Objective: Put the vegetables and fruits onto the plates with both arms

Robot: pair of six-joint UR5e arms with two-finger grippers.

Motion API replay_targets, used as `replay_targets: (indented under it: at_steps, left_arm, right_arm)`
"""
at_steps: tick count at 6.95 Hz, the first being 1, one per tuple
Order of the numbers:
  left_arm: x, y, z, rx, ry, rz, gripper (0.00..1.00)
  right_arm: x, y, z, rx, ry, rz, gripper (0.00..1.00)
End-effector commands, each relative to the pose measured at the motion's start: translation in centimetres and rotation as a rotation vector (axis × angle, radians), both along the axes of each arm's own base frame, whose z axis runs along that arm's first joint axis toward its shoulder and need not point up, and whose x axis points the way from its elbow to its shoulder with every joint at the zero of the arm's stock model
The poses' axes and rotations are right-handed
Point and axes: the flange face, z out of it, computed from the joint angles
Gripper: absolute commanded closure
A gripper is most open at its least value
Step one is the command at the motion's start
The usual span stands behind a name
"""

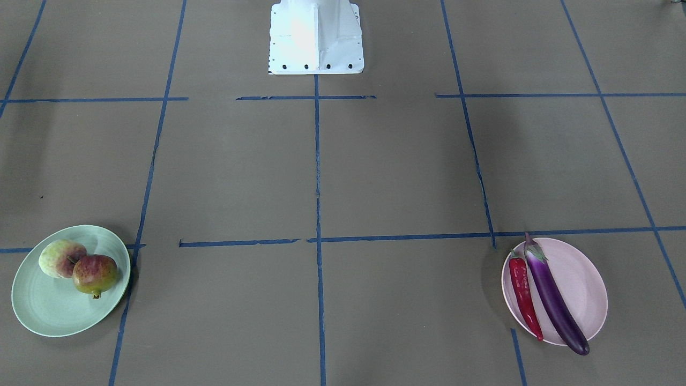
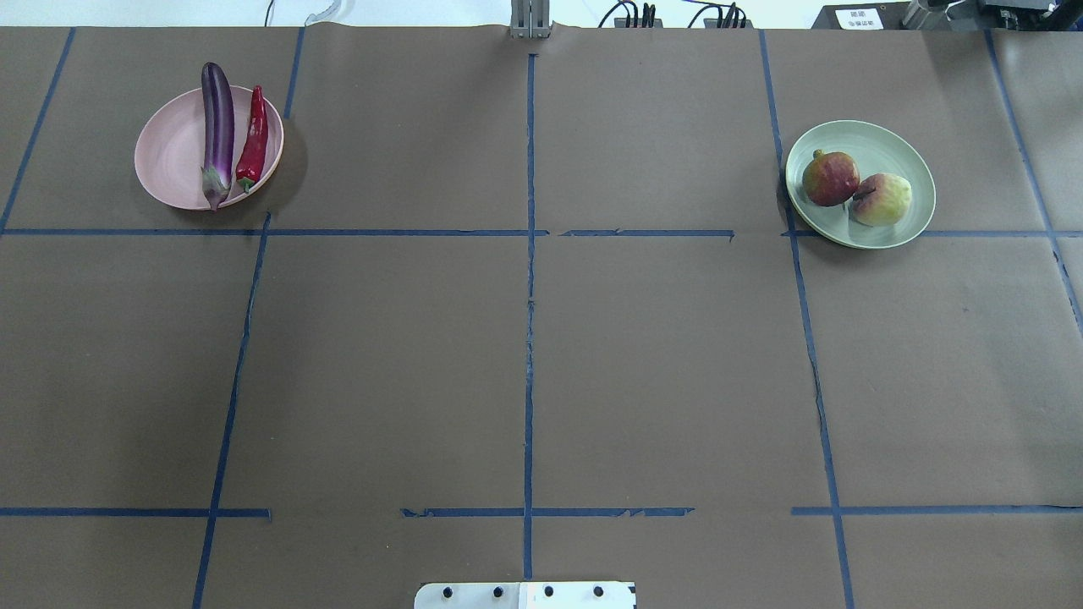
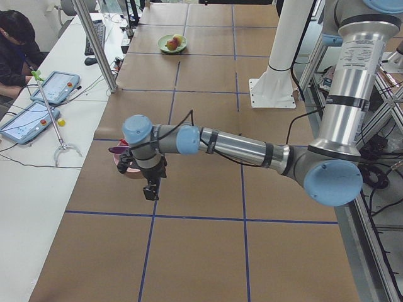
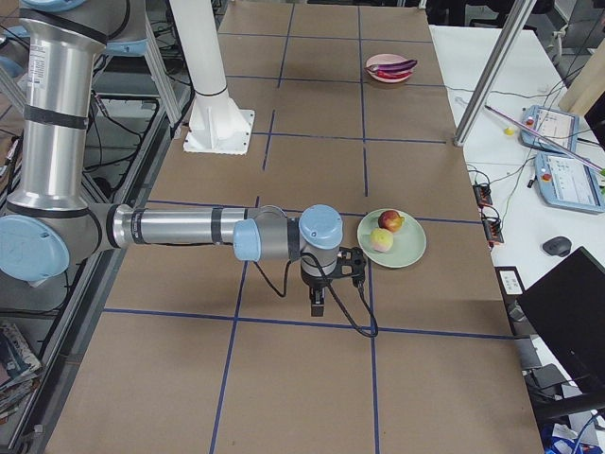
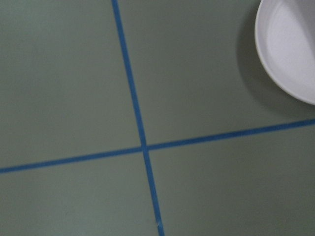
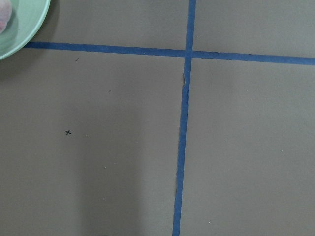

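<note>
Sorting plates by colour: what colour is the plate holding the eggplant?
The plate is pale pink; overhead view shows it best.

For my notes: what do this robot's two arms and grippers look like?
The left arm and right arm are silver-grey metal tubes with light-blue joint caps, black bands and a small printed label on the upright segment. The left gripper and right gripper are compact and black, each with a loose black cable looping past the wrist.
</note>
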Motion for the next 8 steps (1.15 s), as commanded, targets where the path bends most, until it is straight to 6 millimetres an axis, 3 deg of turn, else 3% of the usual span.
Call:
replay_targets:
  at_steps: [1,3,8]
  left_arm:
    - [-0.6,4.7,0.9,-0.013,0.001,-0.001,0.00]
    - [-0.6,6.0,1.4,-0.042,0.004,-0.008,0.00]
    - [-0.5,6.2,1.6,-0.047,0.002,-0.005,0.00]
  right_arm:
    - [0.0,-0.1,0.0,0.000,-0.002,0.007,0.00]
    - [0.0,0.1,0.1,-0.005,-0.003,0.007,0.00]
    - [0.0,0.2,0.4,-0.006,0.000,0.004,0.00]
